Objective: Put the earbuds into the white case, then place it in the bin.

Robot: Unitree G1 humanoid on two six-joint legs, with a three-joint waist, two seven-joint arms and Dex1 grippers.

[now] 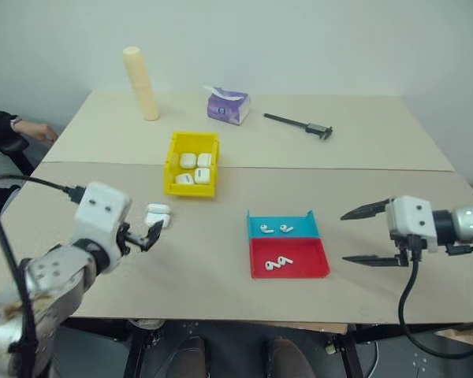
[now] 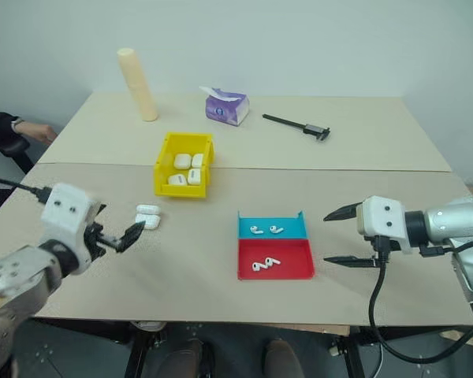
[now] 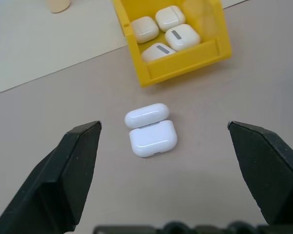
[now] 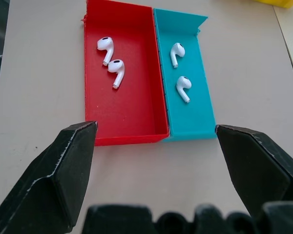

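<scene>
Both grippers are standing wide open and holding nothing, so the task looks to be at its very start. The left gripper (image 1: 148,235) is hovering just beside the white case (image 3: 151,130), which is lying on the table (image 1: 221,260) with its lid flipped open, between that gripper and the yellow bin (image 1: 192,164). The bin is already holding four closed white cases. The right gripper (image 1: 363,235) is pointing at the flat tray (image 4: 158,131), with two earbuds (image 4: 111,61) lying in its red half and two more in its blue half. My judgement is that the next move is calling for the right gripper to come down over one pair, closing finely on a single tiny earbud without nudging its neighbour, while the left one is steadying the open case to receive it.
</scene>
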